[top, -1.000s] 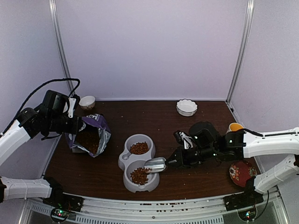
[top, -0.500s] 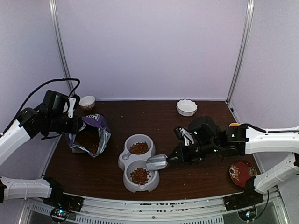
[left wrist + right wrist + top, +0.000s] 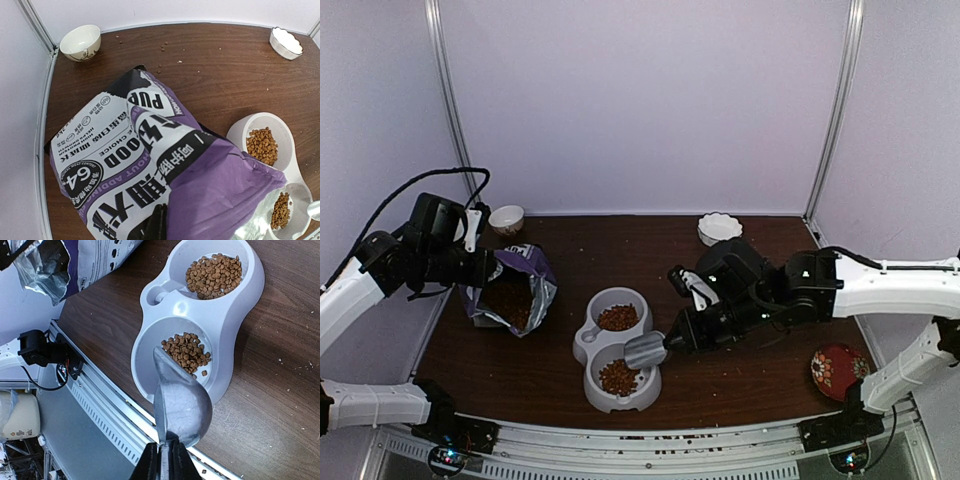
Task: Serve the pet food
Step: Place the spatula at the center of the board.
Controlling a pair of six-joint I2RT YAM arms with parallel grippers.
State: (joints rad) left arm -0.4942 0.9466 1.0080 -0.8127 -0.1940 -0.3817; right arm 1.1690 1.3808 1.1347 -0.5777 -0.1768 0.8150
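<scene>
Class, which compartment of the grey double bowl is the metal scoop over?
The near compartment, lower in the overhead view: the scoop overlaps it, not the far compartment.

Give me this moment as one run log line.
left fingers: shut on purple bag | right fingers: shut on metal scoop | scoop: above grey double bowl, near compartment rim | kibble: both compartments

One purple bag (image 3: 525, 266), one double bowl (image 3: 587, 346) with two kibble heaps (image 3: 618, 317) (image 3: 616, 376), one scoop (image 3: 645, 351), two white bowls (image 3: 506, 217) (image 3: 719, 229), one red plate (image 3: 838, 368)

Right fingers (image 3: 148, 462) carried scoop (image 3: 180, 400) leftward over bowl (image 3: 250, 285); arm swung left.
</scene>
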